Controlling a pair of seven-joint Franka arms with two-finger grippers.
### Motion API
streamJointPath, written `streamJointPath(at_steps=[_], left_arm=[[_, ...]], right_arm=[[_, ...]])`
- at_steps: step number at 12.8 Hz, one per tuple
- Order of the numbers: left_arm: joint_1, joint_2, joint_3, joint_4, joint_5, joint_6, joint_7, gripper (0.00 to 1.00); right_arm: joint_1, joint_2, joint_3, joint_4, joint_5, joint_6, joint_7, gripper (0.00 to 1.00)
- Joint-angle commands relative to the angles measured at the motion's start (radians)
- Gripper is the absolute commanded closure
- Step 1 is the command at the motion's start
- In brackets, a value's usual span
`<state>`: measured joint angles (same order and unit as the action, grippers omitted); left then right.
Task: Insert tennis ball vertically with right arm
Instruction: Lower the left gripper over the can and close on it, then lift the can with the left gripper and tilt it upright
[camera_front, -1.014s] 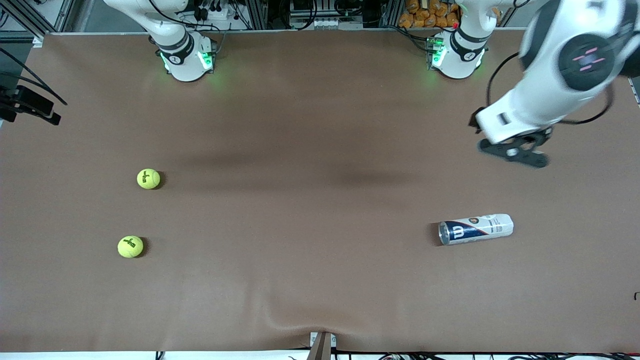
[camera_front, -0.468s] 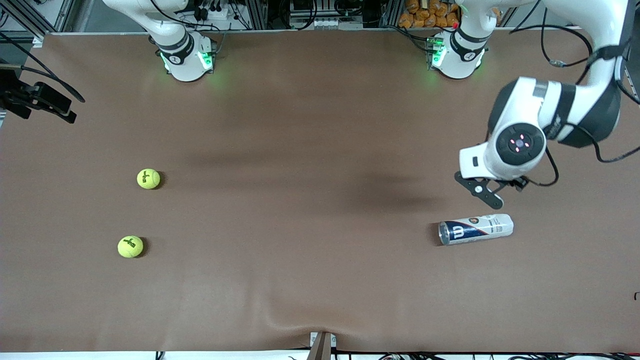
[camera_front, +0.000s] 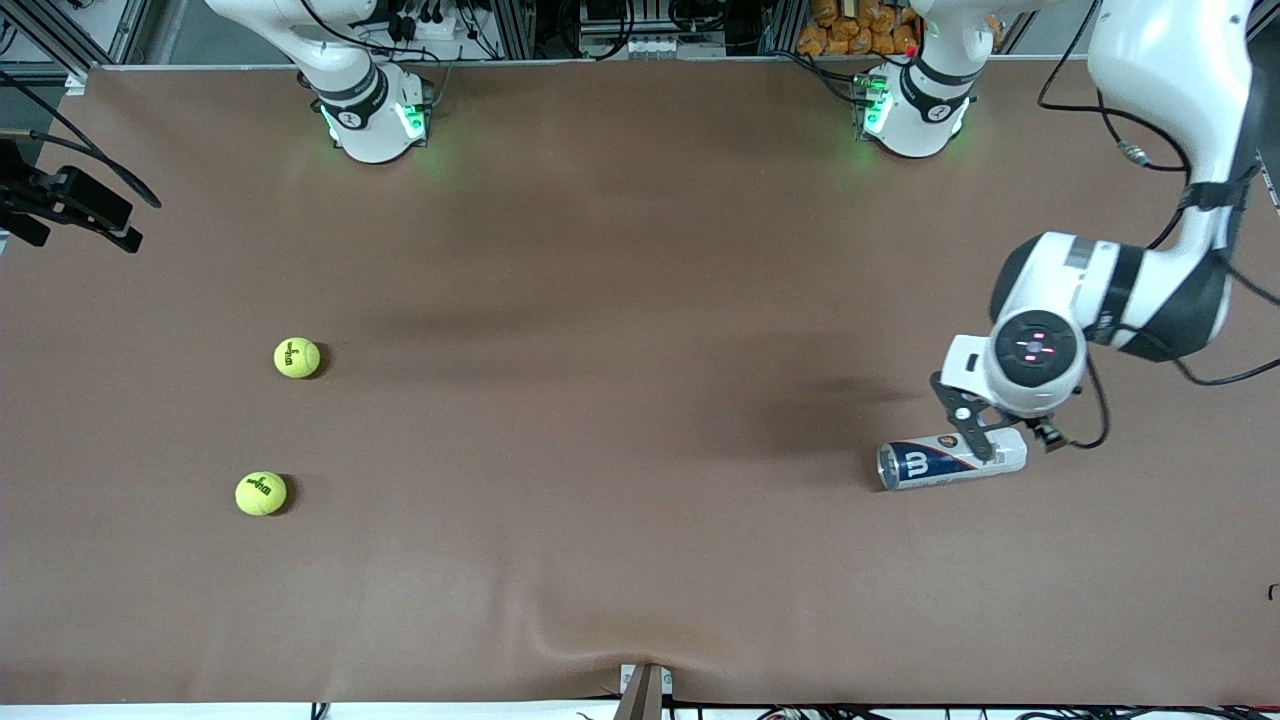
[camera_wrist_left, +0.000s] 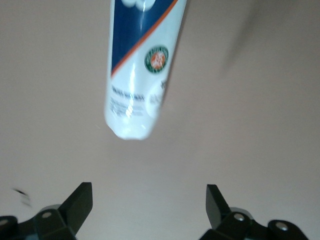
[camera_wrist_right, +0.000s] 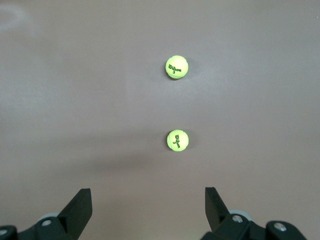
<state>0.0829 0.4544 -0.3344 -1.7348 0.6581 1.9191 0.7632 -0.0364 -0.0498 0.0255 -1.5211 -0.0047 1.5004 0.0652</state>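
Note:
Two yellow tennis balls lie toward the right arm's end of the table: one farther from the front camera, one nearer. Both show in the right wrist view, apart from my right gripper, which is open, empty and high above the table. Its black hand shows at the edge of the front view. A white and blue ball can lies on its side toward the left arm's end. My left gripper hovers over the can's closed white end, open and empty.
The brown table cover has a raised wrinkle near the front edge. A small bracket sticks up at the middle of that edge. The arm bases stand along the back edge.
My left arm has swung down toward the front camera, from well above the table to lower down, still well above the can's closed end. The right hand has shifted slightly. Balls and can have not moved.

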Motion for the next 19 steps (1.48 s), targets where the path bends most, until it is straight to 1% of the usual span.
streamJointPath(at_steps=[1, 2, 4, 7, 8, 12, 15, 18, 19], left_arm=[[0.004, 0.055, -0.002, 0.006, 0.054, 0.081, 0.105, 0.0], [0.005, 0.067, -0.002, 0.006, 0.055, 0.084, 0.107, 0.0], [-0.035, 0.084, 0.0, 0.007, 0.057, 0.084, 0.097, 0.0], [-0.041, 0.113, 0.0, 0.012, 0.173, 0.112, 0.091, 0.0], [-0.043, 0.125, 0.0, 0.014, 0.184, 0.115, 0.085, 0.0], [-0.038, 0.144, 0.002, 0.009, 0.187, 0.115, 0.061, 0.0], [-0.012, 0.161, 0.002, 0.012, 0.184, 0.121, 0.056, 0.0], [-0.018, 0.174, 0.005, 0.015, 0.189, 0.123, -0.001, 0.0], [-0.02, 0.187, 0.005, 0.02, 0.211, 0.123, -0.019, 0.0]], right_arm=[[-0.008, -0.018, 0.002, -0.021, -0.011, 0.006, -0.021, 0.0], [-0.008, -0.018, 0.002, -0.021, -0.011, 0.003, -0.022, 0.0], [-0.007, -0.018, 0.002, -0.021, -0.011, -0.005, -0.024, 0.0], [-0.008, -0.018, 0.002, -0.022, -0.011, -0.006, -0.022, 0.0], [-0.008, -0.018, 0.002, -0.022, -0.011, -0.006, -0.022, 0.0], [-0.016, -0.018, 0.001, -0.022, -0.011, -0.008, -0.024, 0.0], [-0.011, -0.016, 0.002, -0.022, -0.011, -0.005, -0.024, 0.0], [-0.016, -0.015, 0.002, -0.024, -0.011, -0.005, -0.024, 0.0], [-0.013, -0.013, 0.002, -0.022, -0.011, -0.003, -0.022, 0.0]])
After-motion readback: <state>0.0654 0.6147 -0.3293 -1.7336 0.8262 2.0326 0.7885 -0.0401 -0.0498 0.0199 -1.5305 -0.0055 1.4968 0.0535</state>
